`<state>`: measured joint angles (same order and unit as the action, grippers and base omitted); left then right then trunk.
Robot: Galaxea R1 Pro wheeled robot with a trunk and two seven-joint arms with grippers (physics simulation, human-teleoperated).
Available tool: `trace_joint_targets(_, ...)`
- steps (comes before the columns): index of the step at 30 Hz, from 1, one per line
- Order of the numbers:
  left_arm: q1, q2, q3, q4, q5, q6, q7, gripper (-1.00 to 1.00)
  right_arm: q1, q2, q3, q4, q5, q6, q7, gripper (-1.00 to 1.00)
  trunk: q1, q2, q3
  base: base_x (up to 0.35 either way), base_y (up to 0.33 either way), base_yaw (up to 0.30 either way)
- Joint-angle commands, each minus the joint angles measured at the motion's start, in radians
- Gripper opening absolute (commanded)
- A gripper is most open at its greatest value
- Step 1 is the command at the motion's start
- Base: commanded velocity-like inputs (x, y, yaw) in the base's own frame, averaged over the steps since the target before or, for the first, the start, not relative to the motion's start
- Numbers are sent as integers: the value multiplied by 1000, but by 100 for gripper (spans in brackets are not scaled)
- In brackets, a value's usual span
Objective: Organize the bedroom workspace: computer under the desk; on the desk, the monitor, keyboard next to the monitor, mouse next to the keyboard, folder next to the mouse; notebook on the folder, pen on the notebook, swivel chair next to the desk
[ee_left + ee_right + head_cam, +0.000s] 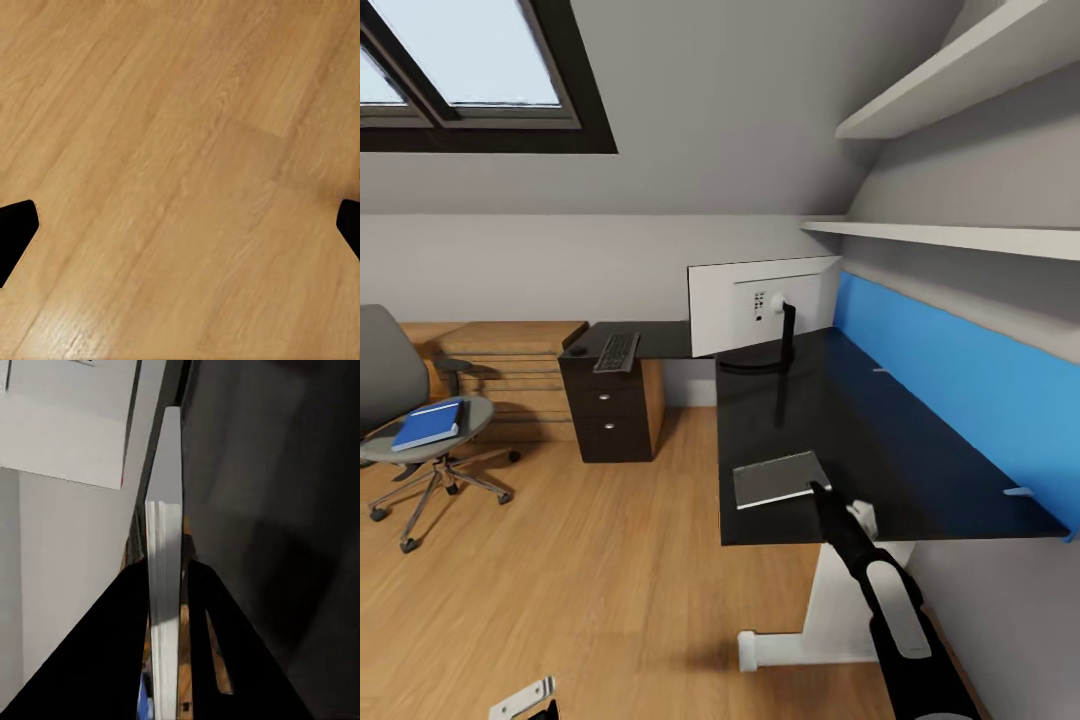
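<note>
While I face the bedroom's sloped grey wall and its dark-framed skylight (470,70) at eleven o'clock, the light wood floor (590,570) spreads from my six round to nine o'clock. The black desk (920,440) with its bright blue back panel (950,390) runs from my four o'clock up toward one o'clock, then turns left toward twelve. The monitor (760,305) stands on the desk at twelve o'clock, its white back toward me. At nine o'clock the swivel chair (400,400) stands well apart from the desk, and the blue folder (428,424) lies on its seat. A black three-drawer cabinet (605,410) sits under the desk's far wing at eleven o'clock, and the keyboard (617,352) rests on the desk top just above it, with a small dark shape that may be the mouse (577,351) just beside its left end. My right gripper (822,490) is clamped on the near edge of the notebook (780,478), which looks grey here and is at or just above the desk's near end at five o'clock; in the right wrist view its pale page edges (165,577) stand pinched between my two dark fingers (217,637). My left gripper (180,225) points down at bare floor, its fingertips (15,232) spread wide with nothing between them.
</note>
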<state>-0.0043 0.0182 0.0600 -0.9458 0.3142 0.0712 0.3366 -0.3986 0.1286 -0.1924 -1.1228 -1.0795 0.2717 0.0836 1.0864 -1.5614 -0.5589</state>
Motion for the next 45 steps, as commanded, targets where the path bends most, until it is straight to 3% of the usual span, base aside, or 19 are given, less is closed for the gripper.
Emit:
trace_joint_targets(1, 0, 0, -2, -1, 6, 3, 4, 100, -1, 2, -4, 0, -7, 8, 19, -100, 0, -1, -1, 0, 300, 0)
trace_joint_targets(3, 0, -1, -4, 0, 6, 0, 4, 100, 0, 2, -4, 2, -8, 9, 65, -100, 0, -1, -1, 0, 313, 0)
trace_joint_targets(4, 0, -1, -8, 0, 7, -2, 4, 100, 1, 3, -4, 3, -8, 12, 136, -100, 0, -1, -1, 0, 325, 0)
trace_joint_targets(6, 0, -2, -11, 1, 8, -2, 4, 100, 2, 4, -3, 5, -8, 13, 194, -100, 0, -1, -1, 0, 329, 0)
trace_joint_targets(8, 0, -2, -17, 1, 8, -2, 4, 100, 3, 4, -3, 7, -8, 12, 205, -100, 0, -1, -1, 0, 331, 0)
trace_joint_targets(12, 0, -2, -42, 2, 8, -2, 5, 100, 4, 6, -2, 12, -8, 13, 215, -100, 0, -1, -1, 0, 332, 0)
trace_joint_targets(24, 0, -2, -49, 14, 8, -2, 4, 100, 4, 6, 33, 62, -7, 6, 214, -100, 0, -1, -1, 33, 333, 0)
trace_joint_targets(45, 0, -1, -60, 17, 7, -4, 9, 100, 4, 5, 36, 66, -6, 6, 214, -100, 0, -1, -1, 126, 313, 0)
